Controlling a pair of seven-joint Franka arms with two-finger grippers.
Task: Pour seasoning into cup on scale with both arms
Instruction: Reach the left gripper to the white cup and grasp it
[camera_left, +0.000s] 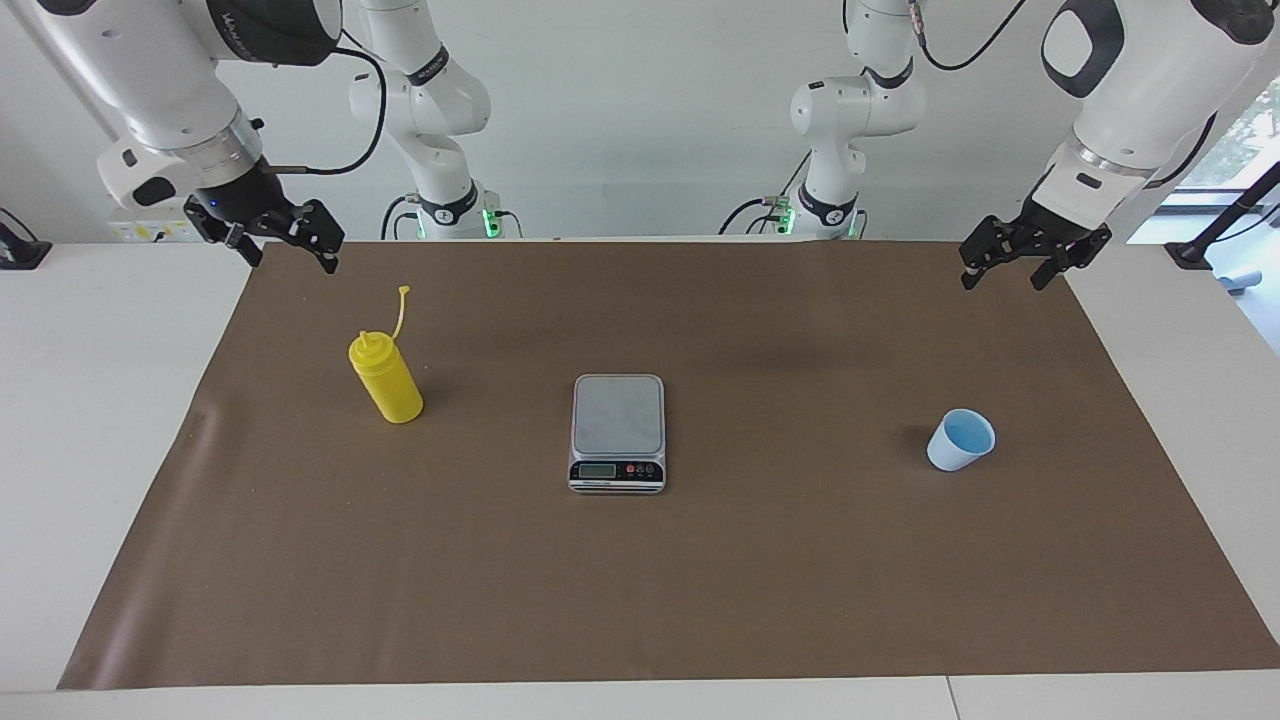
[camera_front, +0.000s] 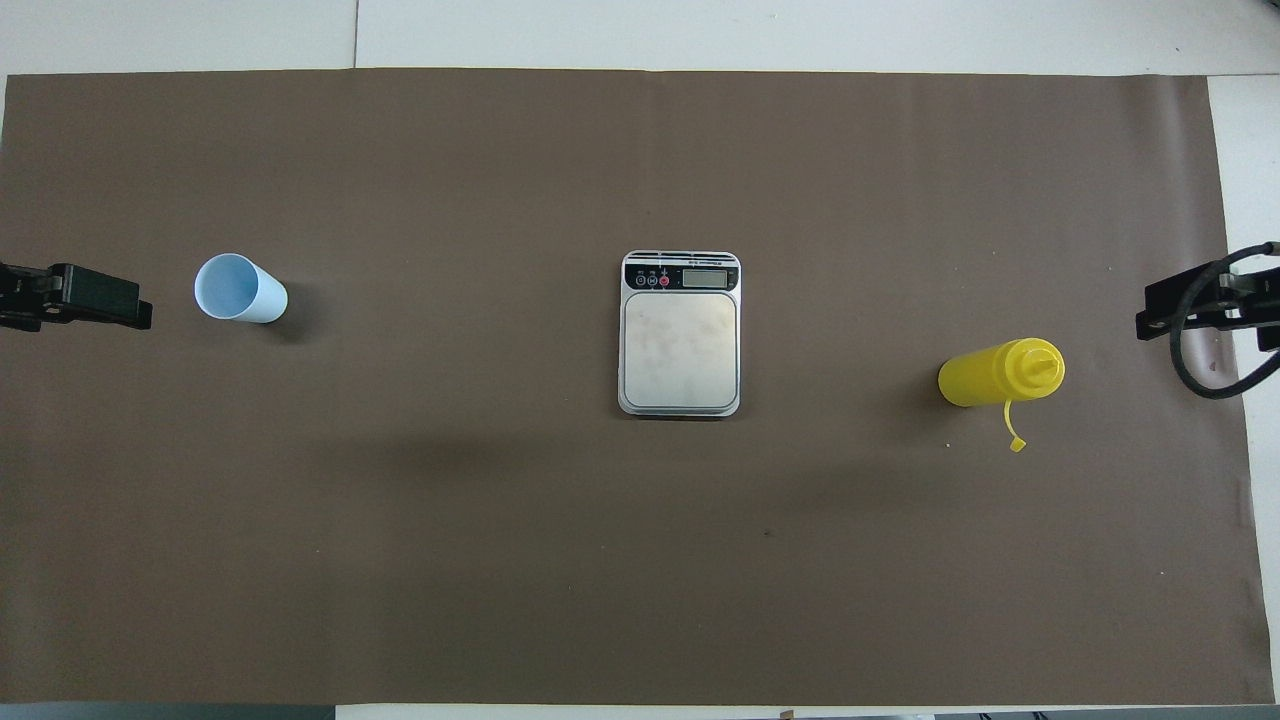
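Nothing was grasped: both grippers, left (camera_left: 1013, 262) and right (camera_left: 283, 243), hung wide open over the tabletop's short ends; the cup (camera_left: 961, 439) must first go onto the scale (camera_left: 618, 432)

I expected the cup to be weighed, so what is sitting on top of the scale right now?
Nothing: the scale shows a bare steel platform. The cup stands on the brown mat toward the left arm's end, the yellow bottle toward the right arm's. What lies under the scale is hidden.

Robot lab: two mounted arms (camera_left: 440, 110), papered table (camera_left: 700, 600).
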